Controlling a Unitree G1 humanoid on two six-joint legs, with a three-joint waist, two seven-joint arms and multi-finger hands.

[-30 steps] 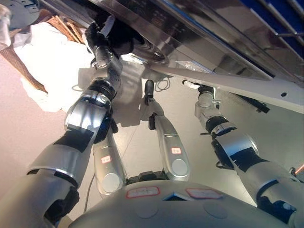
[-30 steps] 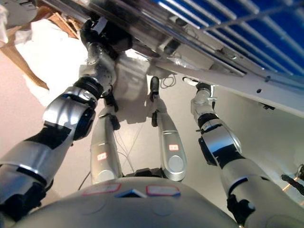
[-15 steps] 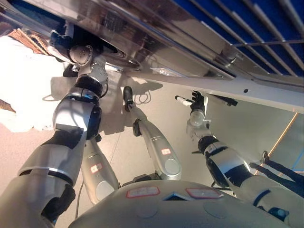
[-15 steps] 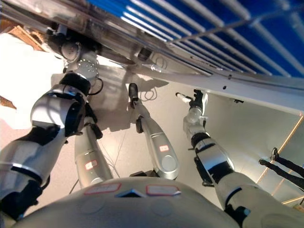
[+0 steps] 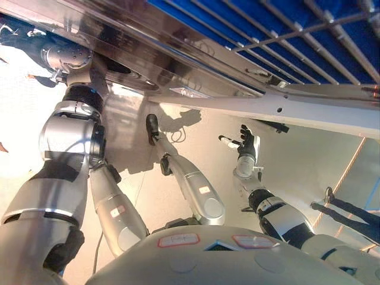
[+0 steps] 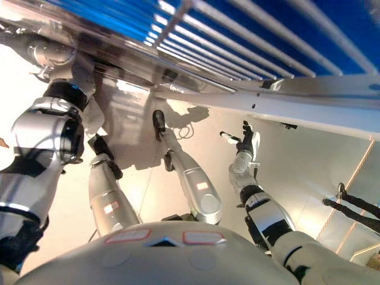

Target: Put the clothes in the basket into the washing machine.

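A white garment (image 5: 21, 113) shows as a bright patch at the far left edge. No basket can be made out in either eye view. My left arm reaches up to the upper left, and its hand (image 5: 21, 35) is a dark shape tucked under the washing machine's shiny steel panel (image 5: 178, 56); its fingers are hidden. My right hand (image 5: 245, 142) hangs over the floor at centre right. It is open with straight fingers, holds nothing, and sits just below the machine's pale lower edge (image 5: 309, 110).
A blue surface with pale bars (image 5: 285, 24) fills the upper right. A person's dark-trousered legs and shoes show on the grey floor at the far right. An orange line (image 5: 350, 172) runs across the floor there.
The whole picture has shifted, so the camera moved; the white garment and wicker basket slid toward the left edge. My right hand came out from under the machine's edge and now shows with straight fingers.
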